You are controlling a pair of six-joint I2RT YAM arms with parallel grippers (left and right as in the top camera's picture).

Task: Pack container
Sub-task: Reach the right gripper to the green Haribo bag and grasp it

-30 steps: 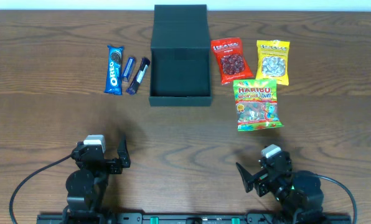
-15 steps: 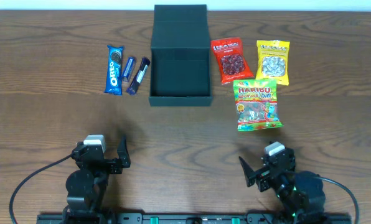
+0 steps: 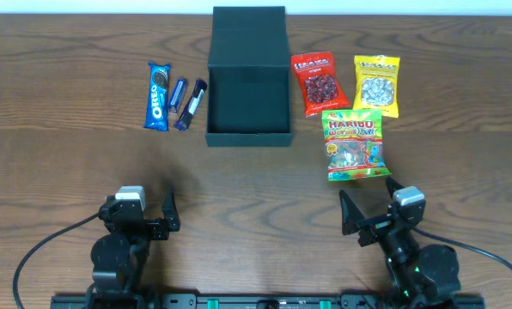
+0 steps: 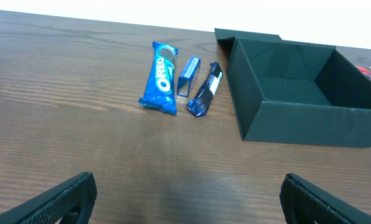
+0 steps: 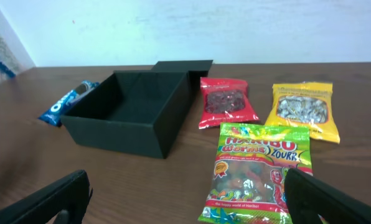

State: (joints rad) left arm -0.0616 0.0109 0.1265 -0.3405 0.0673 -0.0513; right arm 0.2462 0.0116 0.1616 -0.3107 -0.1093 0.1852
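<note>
Our left pincer (image 4: 188,202) and right pincer (image 5: 185,199) gape empty. Our left wrist view shows the Oreo pack (image 4: 160,78) at nine o'clock of the container (image 4: 310,116); the right wrist view and the overhead view show the Haribo bag (image 5: 260,171).

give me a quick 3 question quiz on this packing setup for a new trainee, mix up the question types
1. True or false: the container already has snacks inside it.
2. Which packet lies closest to the container's right wall?
A. the red bag
B. the yellow bag
C. the Haribo bag
3. How many packets lie to the left of the container?

Key
1. False. Its lid is flipped open and the inside is bare.
2. A
3. Three: the Oreo pack, a light blue bar and a dark bar.
</note>
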